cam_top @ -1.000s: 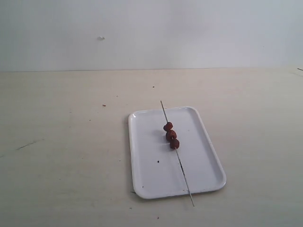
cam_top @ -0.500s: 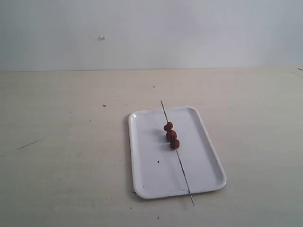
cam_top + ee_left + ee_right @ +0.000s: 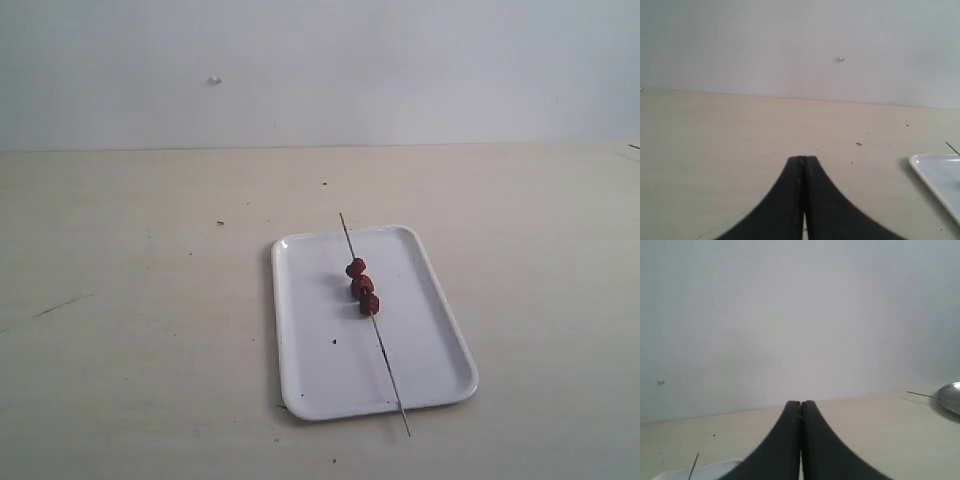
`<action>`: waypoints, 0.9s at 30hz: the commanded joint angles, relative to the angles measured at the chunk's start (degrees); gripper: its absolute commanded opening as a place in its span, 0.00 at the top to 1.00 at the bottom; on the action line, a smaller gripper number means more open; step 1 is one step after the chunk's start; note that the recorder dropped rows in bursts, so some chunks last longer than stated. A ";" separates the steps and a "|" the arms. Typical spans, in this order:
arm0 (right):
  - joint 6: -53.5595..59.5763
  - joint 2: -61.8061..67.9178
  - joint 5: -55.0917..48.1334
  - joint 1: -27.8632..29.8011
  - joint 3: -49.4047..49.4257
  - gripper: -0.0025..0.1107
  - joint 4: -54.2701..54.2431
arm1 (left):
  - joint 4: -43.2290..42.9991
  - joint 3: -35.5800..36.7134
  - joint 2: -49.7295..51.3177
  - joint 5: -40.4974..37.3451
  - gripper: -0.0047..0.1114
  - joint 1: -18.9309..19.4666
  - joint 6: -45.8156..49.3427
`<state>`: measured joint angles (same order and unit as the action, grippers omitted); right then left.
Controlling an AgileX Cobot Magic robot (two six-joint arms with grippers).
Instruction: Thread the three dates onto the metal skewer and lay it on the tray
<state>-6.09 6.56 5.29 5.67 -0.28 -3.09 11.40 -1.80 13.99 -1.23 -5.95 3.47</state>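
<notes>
Closest to each wrist camera are the two grippers: the left gripper point(image 3: 803, 159) has its black fingers pressed together with nothing between them, and the right gripper point(image 3: 800, 403) is closed and empty in the same way. Ahead of the left gripper, toward the other arm's side and well apart from its tips, lies the white tray point(image 3: 940, 172). The metal skewer point(image 3: 385, 360) rests slantwise across this tray. Its nearer end sticks out over the near rim and its far tip passes over the far rim. The three dates point(image 3: 361, 285) sit on the rod touching each other, closer to the far tip, so the task looks complete to me. If the skewer must be moved, I judge it light, stiff and smooth, so it may roll or slip. The bare rod at the overhanging near end seems the best place to hold. The dates are probably soft and could slide along the rod.
</notes>
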 commanded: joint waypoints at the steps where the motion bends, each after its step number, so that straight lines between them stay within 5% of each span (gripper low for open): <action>1: 0.00 -0.12 0.09 0.36 0.28 0.98 0.19 | -0.50 1.80 -1.56 3.95 0.96 0.15 -0.87; 27: 0.00 -0.12 0.09 0.36 0.28 0.98 0.22 | -0.74 1.80 -6.33 3.14 0.96 0.15 0.80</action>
<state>-6.09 6.56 5.29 5.67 -0.28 -3.09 10.96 -0.21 7.95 1.40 -5.95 4.04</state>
